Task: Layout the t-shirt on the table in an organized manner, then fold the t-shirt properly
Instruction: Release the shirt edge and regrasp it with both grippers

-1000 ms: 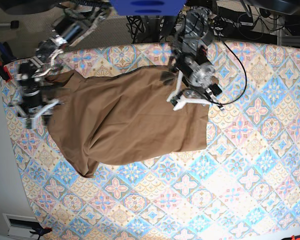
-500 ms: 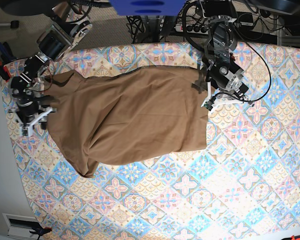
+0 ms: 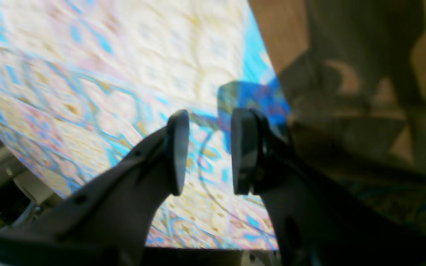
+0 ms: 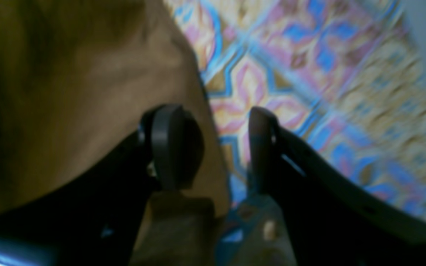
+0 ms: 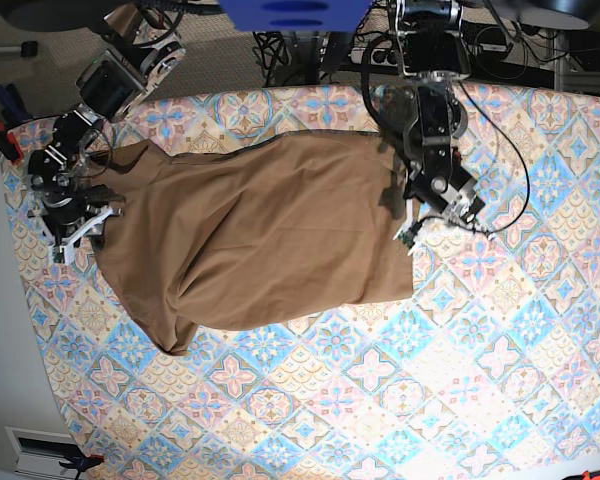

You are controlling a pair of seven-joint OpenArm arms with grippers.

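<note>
Left wrist view: the left pincer (image 3: 207, 151) stands partly open, its two dark fingers (image 3: 176, 147) apart with nothing between them. Below the gap lies the patterned surface (image 3: 87, 92), blurred. The tan-brown t-shirt (image 3: 346, 74) fills the upper right of the view, its edge just beside the pincer's right-hand finger, with dark shadow across it.

Right wrist view: the right pincer (image 4: 216, 144) is partly open and holds nothing. The t-shirt (image 4: 68, 92) covers the left of the view; its edge runs down through the gap between the fingers, so one finger is over cloth and the other over bare tiled surface (image 4: 309, 81). The picture is blurred.

Base view: the t-shirt (image 5: 260, 230) lies spread and wrinkled on the surface (image 5: 480, 380), in its far left part, one corner trailing toward the near left. The right pincer (image 5: 75, 225) sits at the shirt's left edge, near the surface's left edge. The left pincer (image 5: 430, 220) hangs at the shirt's right edge.
</note>
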